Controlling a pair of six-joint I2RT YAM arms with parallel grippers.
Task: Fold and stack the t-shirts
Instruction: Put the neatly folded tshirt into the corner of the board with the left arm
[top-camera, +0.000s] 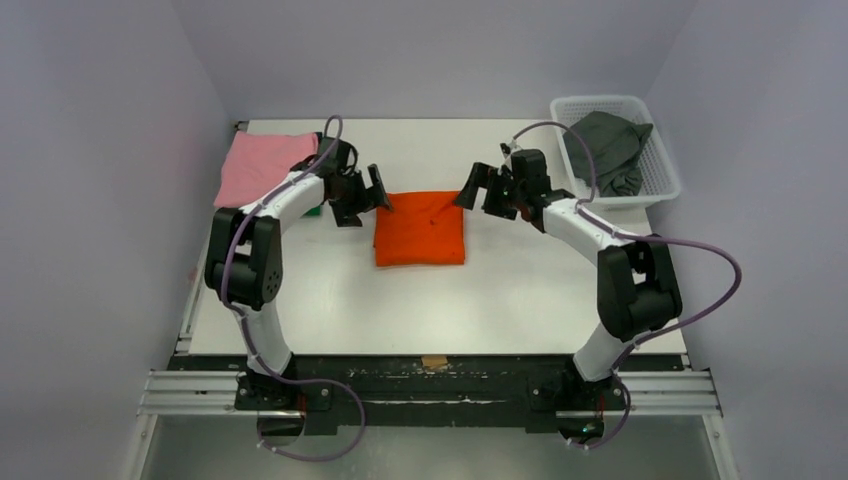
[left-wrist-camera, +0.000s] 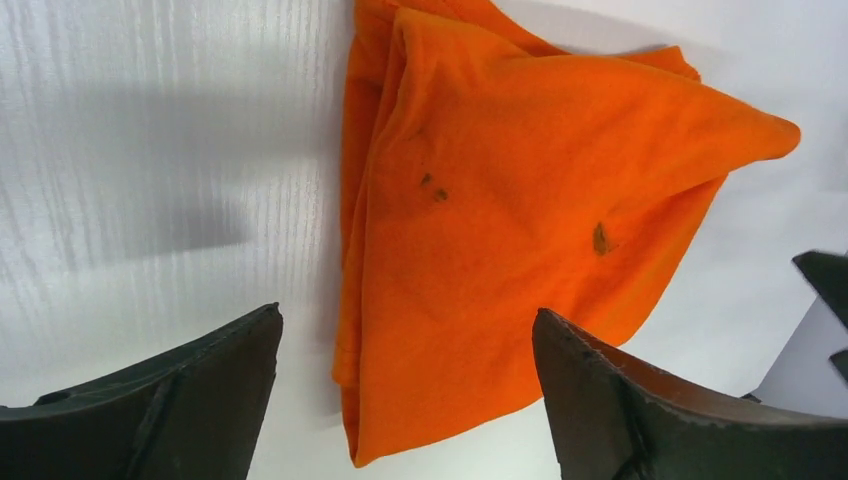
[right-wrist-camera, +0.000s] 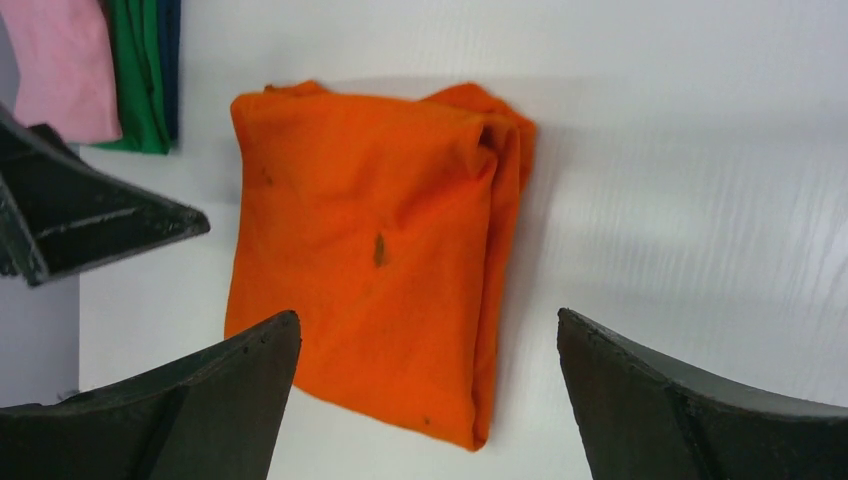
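A bright orange t-shirt (top-camera: 420, 228), folded into a square, lies flat on the white table's middle; it also shows in the left wrist view (left-wrist-camera: 500, 230) and the right wrist view (right-wrist-camera: 370, 250). My left gripper (top-camera: 378, 197) is open and empty just above its far left corner. My right gripper (top-camera: 472, 190) is open and empty above its far right corner. A folded pink t-shirt (top-camera: 258, 166) lies at the far left on top of a green one (right-wrist-camera: 138, 70), whose edge shows beneath. A dark grey t-shirt (top-camera: 605, 150) lies crumpled in the basket.
A white plastic mesh basket (top-camera: 662, 188) stands at the table's far right corner. The left arm reaches over the pink stack's near edge. Grey walls close in on three sides. The black rail with the arm bases runs along the near edge.
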